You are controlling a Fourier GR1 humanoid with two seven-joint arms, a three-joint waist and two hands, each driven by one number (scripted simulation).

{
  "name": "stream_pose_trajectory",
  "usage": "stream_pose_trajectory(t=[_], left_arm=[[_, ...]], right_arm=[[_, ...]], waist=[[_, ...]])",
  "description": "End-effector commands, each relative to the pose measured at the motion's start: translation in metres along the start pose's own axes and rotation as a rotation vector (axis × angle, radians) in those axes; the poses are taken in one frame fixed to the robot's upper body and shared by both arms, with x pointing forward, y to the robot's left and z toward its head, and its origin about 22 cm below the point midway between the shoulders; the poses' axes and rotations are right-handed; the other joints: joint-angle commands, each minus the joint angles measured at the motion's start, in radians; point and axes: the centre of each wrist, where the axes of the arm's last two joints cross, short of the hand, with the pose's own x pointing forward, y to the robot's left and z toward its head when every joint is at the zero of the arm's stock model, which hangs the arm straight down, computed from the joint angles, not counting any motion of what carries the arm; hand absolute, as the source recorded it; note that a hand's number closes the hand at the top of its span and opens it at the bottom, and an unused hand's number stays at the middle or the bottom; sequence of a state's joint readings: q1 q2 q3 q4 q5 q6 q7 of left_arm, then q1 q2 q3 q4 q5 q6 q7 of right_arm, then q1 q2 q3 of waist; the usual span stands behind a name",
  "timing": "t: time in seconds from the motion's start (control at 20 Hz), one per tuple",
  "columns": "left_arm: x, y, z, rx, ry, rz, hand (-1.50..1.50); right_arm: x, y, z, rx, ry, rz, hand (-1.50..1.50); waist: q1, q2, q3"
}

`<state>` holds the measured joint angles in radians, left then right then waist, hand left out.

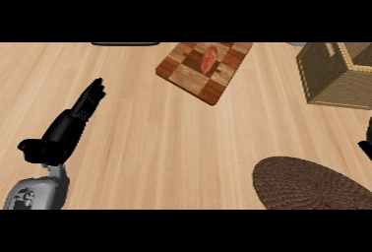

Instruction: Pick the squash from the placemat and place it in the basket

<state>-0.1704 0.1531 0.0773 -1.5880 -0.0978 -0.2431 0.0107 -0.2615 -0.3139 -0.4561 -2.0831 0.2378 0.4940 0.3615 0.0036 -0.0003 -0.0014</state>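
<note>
Overhead, a pale wooden counter (pixel 181 147) fills the head view. At about eight o'clock the robot's left hand (pixel 73 123) rests on its grey forearm, fingers straight and pressed together, pointing up toward one o'clock, holding nothing and touching nothing but the air above the counter. At the far three-to-four o'clock edge only a sliver of the right hand (pixel 367 140) shows; whether its fingers are spread or curled cannot be told, nor whether they carry anything. At five o'clock lies a round, dark brown woven placemat (pixel 312 184), and its visible surface is bare: no squash sits on it. At two o'clock stands a tan woven basket (pixel 338 74), its open top partly cut off by the frame, so its inside is hidden. At twelve o'clock a chequered wooden cutting board (pixel 205 69) lies tilted, with a reddish oblong item (pixel 210 58) on it that is too small to identify. The squash itself is nowhere visible, so it may be with the right hand off the edge or already in the basket. Judging by this, the pick step seems done and the carry or placing is in hand; next would be bringing the right hand over the basket's opening and releasing there.
</note>
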Motion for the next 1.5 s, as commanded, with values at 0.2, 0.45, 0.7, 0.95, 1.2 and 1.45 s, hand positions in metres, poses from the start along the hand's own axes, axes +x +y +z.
stream_pose_trajectory(t=[0.2, 0.45, 0.7, 0.95, 1.2, 1.45], left_arm=[[0.003, 0.0, -0.001, -0.016, 0.006, -0.009, 0.0], [0.015, 0.013, -0.011, -0.012, -0.003, -0.007, 0.0], [-0.002, -0.008, -0.009, -0.025, -0.006, 0.001, 0.0], [0.007, -0.013, 0.002, -0.006, -0.006, -0.009, 0.0], [0.01, -0.016, -0.004, -0.023, -0.019, 0.019, 0.0], [0.005, -0.006, -0.013, -0.013, -0.036, -0.009, 0.0]], right_arm=[[0.001, -0.002, -0.076, -0.165, 0.086, 0.018, 1.5], [-0.021, -0.021, -0.116, -0.295, 0.124, -0.034, 1.5], [-0.051, -0.055, -0.138, -0.352, 0.157, -0.049, 1.5], [-0.07, -0.075, -0.154, -0.323, 0.198, -0.013, 1.5], [-0.121, -0.045, -0.155, -0.276, 0.221, 0.022, 1.5], [-0.15, -0.052, -0.147, -0.352, 0.205, 0.031, 1.5]], waist=[[0.01, 0.003, 0.001], [0.022, 0.007, 0.002], [0.016, 0.008, 0.002], [0.018, 0.005, 0.002], [0.023, 0.009, 0.002], [0.035, 0.016, 0.003]])
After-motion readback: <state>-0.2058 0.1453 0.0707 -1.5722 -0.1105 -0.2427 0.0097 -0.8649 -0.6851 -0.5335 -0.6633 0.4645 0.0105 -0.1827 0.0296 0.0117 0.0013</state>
